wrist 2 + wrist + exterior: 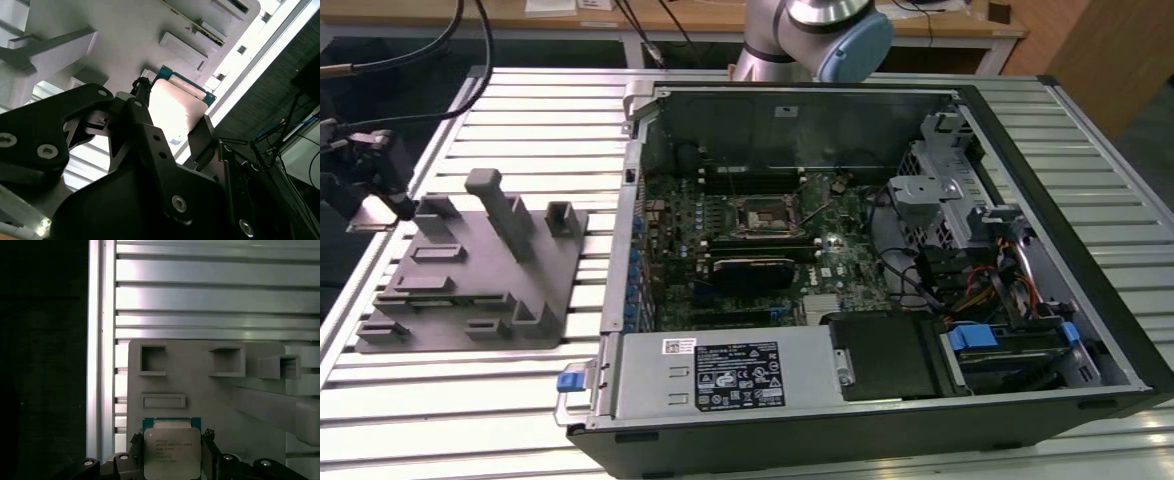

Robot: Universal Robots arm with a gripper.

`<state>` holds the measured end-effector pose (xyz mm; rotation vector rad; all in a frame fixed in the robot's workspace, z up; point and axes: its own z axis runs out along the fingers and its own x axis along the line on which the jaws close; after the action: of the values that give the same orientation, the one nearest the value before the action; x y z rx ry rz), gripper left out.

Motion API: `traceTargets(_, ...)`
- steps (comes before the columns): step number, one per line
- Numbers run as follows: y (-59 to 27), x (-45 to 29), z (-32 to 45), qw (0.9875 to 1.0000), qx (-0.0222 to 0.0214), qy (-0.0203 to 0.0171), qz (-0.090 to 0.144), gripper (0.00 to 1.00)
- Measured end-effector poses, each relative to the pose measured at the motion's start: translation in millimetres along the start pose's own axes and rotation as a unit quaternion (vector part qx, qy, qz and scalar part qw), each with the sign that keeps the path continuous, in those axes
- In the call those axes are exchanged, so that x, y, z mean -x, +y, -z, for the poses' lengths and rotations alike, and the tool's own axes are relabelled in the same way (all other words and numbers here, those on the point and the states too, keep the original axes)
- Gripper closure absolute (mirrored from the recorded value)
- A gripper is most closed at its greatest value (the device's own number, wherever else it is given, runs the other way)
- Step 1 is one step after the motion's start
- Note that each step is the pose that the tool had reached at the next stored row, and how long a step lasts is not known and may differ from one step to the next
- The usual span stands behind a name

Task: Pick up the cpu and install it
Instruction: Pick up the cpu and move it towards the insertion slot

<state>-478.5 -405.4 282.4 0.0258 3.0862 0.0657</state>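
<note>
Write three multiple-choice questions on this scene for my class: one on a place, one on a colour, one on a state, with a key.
1. Where is the cpu? A on a chair; B in the hand, at the grey block; C in a person's palm.
2. What colour is the cpu's rim? A red; B yellow; C blue-green.
3. How is the computer case? A open, motherboard in view; B shut; C wrapped in foil.
Key: 1 B, both wrist views show the hand closed on two opposite edges; 2 C, a blue-green border frames the silver top; 3 A, the exterior view looks in at the board.
</note>
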Motion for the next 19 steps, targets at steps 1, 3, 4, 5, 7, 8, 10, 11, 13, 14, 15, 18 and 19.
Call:
traceTargets(1,0.1,0.1,2.2,1.0000,0.0000,0.0000,0.000,0.45)
traceTargets(3,0.3,0.3,6.5,1.0000,0.0000,-0.0001,0.000,0.45)
traceTargets(4,0.4,0.5,8.7,1.0000,0.0000,-0.0001,0.000,0.45)
traceTargets(5,0.5,0.6,10.9,1.0000,0.0000,-0.0002,0.000,0.45)
traceTargets(7,0.7,0.8,15.3,1.0000,0.0000,-0.0003,0.000,0.45)
traceTargets(8,0.8,0.9,17.3,1.0000,0.0000,-0.0004,0.000,0.45)
traceTargets(10,1.0,1.1,21.0,1.0000,0.0000,-0.0006,0.000,0.45)
traceTargets(11,1.1,1.2,22.8,1.0000,0.0000,-0.0006,0.000,0.45)
traceTargets(13,1.3,1.5,26.8,1.0000,0.0000,-0.0008,0.000,0.45)
traceTargets(14,1.4,1.6,28.8,1.0000,0.0000,-0.0009,0.000,0.45)
traceTargets(15,1.4,1.7,30.7,1.0000,0.0000,-0.0009,0.000,0.45)
traceTargets(18,1.7,2.0,36.3,1.0000,0.0000,-0.0012,0.000,0.45)
traceTargets(19,1.8,2.1,38.3,1.0000,0.0000,-0.0012,0.000,0.45)
